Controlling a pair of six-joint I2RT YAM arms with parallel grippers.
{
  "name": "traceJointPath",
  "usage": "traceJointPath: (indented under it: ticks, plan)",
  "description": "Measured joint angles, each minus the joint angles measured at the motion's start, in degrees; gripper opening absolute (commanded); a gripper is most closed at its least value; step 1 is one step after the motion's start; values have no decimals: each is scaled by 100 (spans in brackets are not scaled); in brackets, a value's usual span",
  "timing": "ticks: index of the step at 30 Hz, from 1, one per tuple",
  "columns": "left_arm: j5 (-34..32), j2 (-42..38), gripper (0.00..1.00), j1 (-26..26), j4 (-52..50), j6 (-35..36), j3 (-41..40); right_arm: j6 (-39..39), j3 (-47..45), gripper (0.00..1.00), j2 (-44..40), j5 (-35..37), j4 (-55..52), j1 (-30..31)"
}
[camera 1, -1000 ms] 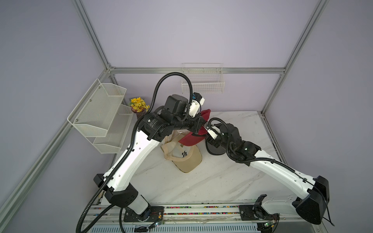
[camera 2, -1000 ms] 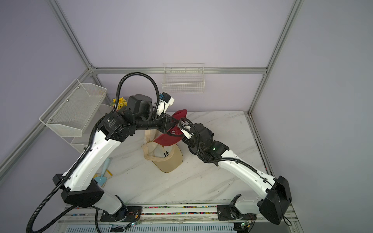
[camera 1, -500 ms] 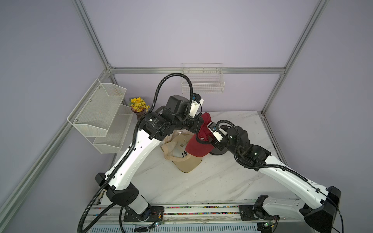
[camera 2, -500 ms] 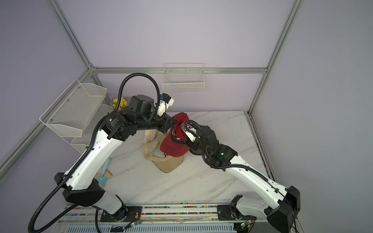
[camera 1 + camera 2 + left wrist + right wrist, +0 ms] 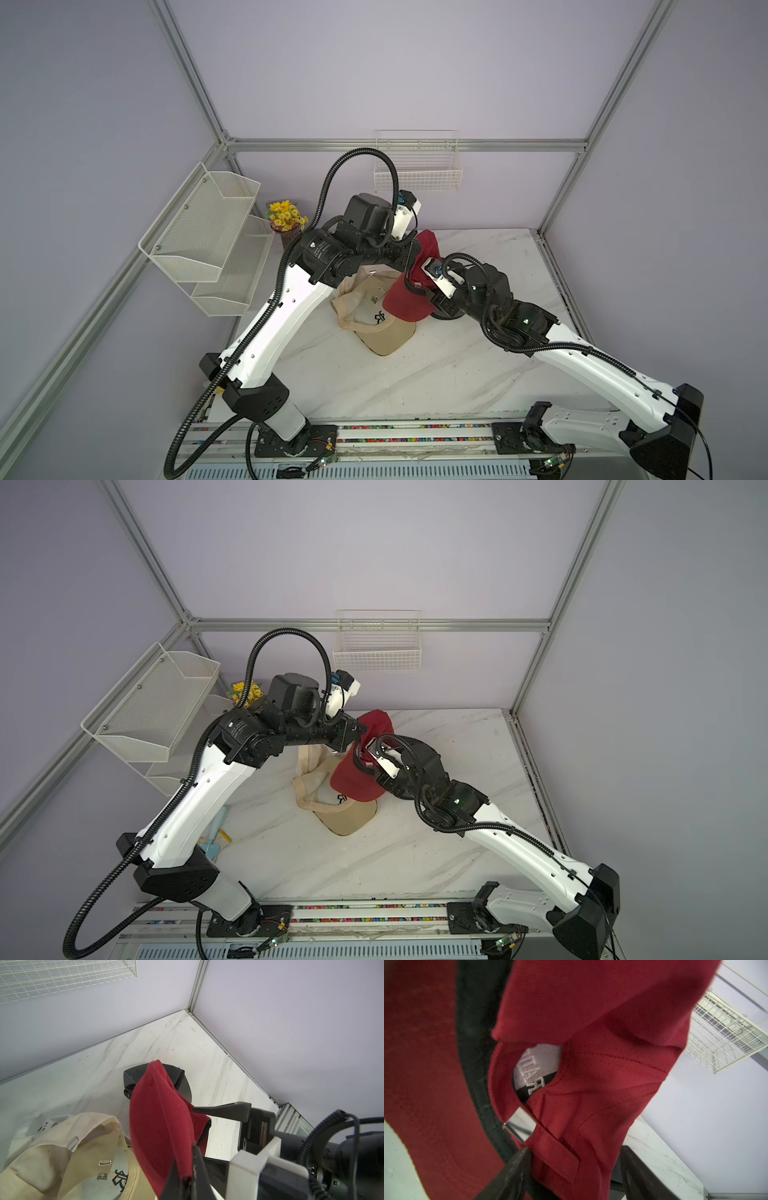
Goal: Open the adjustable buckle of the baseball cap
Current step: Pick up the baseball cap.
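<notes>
Within the last second the right gripper has come up to the red cap, jaws open astride its rear strap by the metal buckle; the left gripper stays clamped on the cap's edge, above the bench; the buckle looks ready to be gripped

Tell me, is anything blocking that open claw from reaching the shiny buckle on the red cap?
Nothing visible does. The right gripper stands open around the strap of the red cap, with the metal buckle just beyond one fingertip. Only the cap's own fabric lies near it.
</notes>
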Motion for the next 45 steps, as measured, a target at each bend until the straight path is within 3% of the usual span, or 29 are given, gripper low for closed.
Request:
traceJointPath:
  ticks: [45]
  plan:
    - [160, -129, 0, 7, -131, 20, -63, -90, 417, 71, 520, 715, -46, 146]
